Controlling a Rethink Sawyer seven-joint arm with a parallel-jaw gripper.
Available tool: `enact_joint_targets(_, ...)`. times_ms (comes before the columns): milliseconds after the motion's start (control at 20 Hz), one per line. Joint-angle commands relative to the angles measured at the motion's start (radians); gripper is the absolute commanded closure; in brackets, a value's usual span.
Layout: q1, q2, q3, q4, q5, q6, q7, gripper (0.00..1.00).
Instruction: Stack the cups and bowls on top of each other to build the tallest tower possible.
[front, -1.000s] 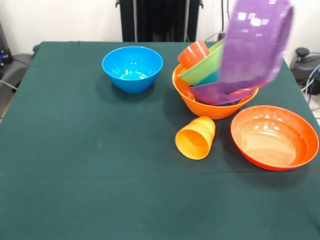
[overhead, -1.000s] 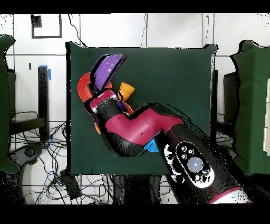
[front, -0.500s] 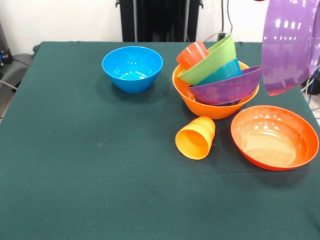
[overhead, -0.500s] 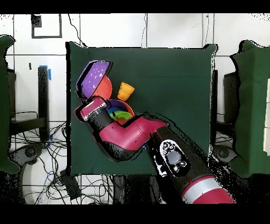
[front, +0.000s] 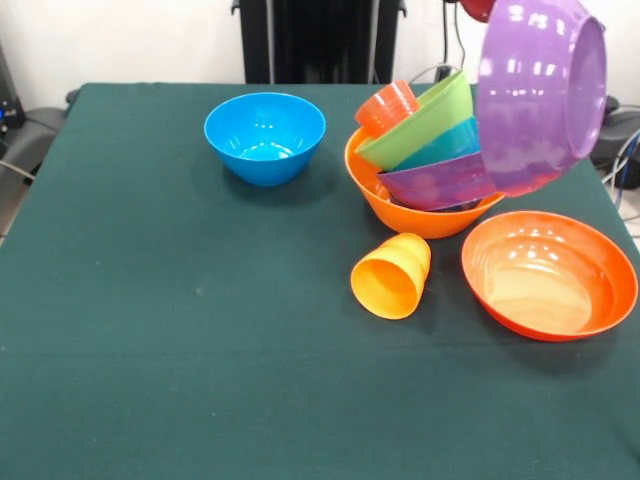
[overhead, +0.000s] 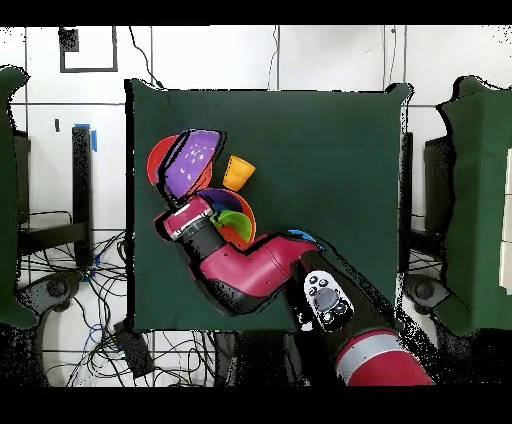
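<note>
My gripper (overhead: 188, 198) is shut on a purple bowl (front: 540, 95) and holds it tilted in the air, above the gap between the tower and the wide red-orange bowl (front: 548, 275). The fingers are hidden behind the bowl. The tower has a large yellow-orange bowl (front: 420, 215) as its base. Leaning in it are a second purple bowl (front: 435, 183), a teal-blue bowl (front: 440, 145), a lime green bowl (front: 415, 125) and a red-orange cup (front: 388, 107). A yellow-orange cup (front: 392, 277) lies on its side in front of the tower. A blue bowl (front: 265, 135) stands alone to the left.
The table is covered by a dark green cloth (front: 150, 350). In the overhead view the red arm (overhead: 250, 265) lies over the table's robot side and hides most of the blue bowl. Cables and equipment lie beside the table's edges.
The held purple bowl swung from over the tower out to the right, then back a little to the left, turning so that its underside faces the front camera more.
</note>
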Motion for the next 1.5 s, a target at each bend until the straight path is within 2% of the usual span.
enact_joint_targets(50, 0.061, 0.013, -0.13, -0.013, -0.067, -0.105, -0.222, 1.0)
enact_joint_targets(500, 0.131, -0.016, -0.212, 0.026, -0.042, -0.284, -0.209, 1.0)
enact_joint_targets(700, 0.147, -0.003, -0.246, 0.023, -0.046, -0.354, -0.194, 1.0)
enact_joint_targets(900, 0.159, 0.048, -0.279, 0.007, -0.046, -0.438, -0.21, 1.0)
enact_joint_targets(1500, 0.199, 0.202, -0.394, -0.048, -0.06, -0.592, -0.256, 1.0)
